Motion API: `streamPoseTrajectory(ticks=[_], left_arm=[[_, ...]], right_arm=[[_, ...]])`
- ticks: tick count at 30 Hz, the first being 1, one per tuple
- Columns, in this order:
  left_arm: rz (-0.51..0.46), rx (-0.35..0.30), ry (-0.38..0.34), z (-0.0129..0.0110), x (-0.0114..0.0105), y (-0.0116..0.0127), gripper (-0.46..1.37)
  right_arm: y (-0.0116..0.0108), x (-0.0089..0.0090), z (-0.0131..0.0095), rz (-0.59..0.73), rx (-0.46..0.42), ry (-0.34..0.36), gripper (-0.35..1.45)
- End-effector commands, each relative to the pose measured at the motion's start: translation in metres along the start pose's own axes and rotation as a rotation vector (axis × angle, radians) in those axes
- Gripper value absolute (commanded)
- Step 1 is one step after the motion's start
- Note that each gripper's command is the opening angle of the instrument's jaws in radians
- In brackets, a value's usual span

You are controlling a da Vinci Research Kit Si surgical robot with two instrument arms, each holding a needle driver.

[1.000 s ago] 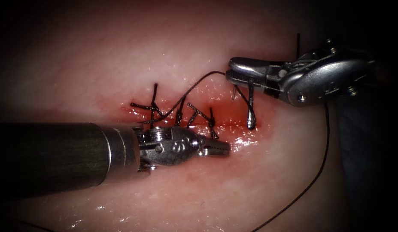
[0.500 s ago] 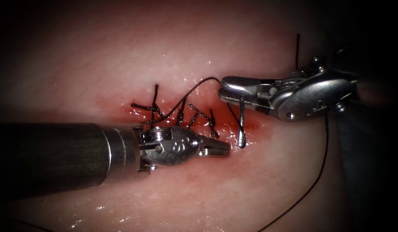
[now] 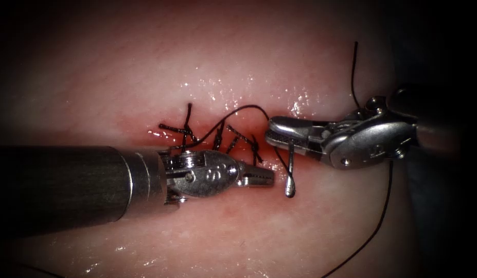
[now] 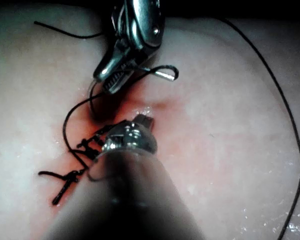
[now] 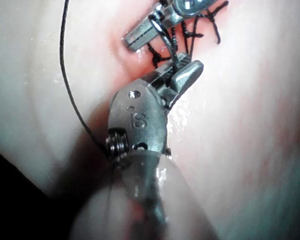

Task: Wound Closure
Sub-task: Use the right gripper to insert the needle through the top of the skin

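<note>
The tissue (image 3: 145, 67) has a cut (image 3: 238, 146) running across the endoscope view, closed by several dark stitches (image 3: 184, 131). My right tool (image 3: 271, 135) sits at the cut's right end with its jaws shut on the curved needle (image 3: 290, 172), gripping it near one end. The needle hangs down from the jaws, over the tissue and not in it, and its thick end lies just right of my left tool (image 3: 269, 177). That tool's jaws are shut and hold nothing. Thread (image 3: 243, 109) arcs from the stitches to the right tool's jaws. The needle (image 4: 166, 73) curves out beside the right tool (image 4: 106, 80).
A long slack strand of thread (image 3: 385, 206) trails down the tissue on the right, and another piece (image 3: 353, 67) rises above the right tool. Red fluid (image 3: 259, 131) wets the wound around the stitches. The left tool's dark shaft (image 3: 58, 185) covers the tissue on the left.
My right tool has carried the needle down and to the left, from above the cut's right end to beside the left tool's tip. The left tool has not moved.
</note>
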Motion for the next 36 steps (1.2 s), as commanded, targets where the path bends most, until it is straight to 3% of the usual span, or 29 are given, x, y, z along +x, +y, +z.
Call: streamPoseTrajectory(ticks=[1, 18, 31, 36], left_arm=[[0.000, -0.009, 0.000, 0.0001, 0.0000, 0.0000, -0.35], [-0.006, -0.008, 0.000, 0.0005, 0.0000, -0.0005, -0.35], [-0.012, 0.000, -0.014, 0.0016, -0.0026, -0.0001, -0.35], [-0.012, -0.005, -0.052, 0.0019, -0.0038, 0.0001, -0.35]], right_arm=[[-0.0003, -0.0002, 0.0000, 0.014, 0.009, -0.006, -0.35], [-0.0014, -0.0006, 0.0001, 0.069, 0.027, -0.024, -0.35], [0.0047, 0.0011, 0.0001, 0.022, -0.039, -0.019, -0.35], [0.0068, 0.0012, 0.0003, 0.016, -0.063, -0.021, -0.35]])
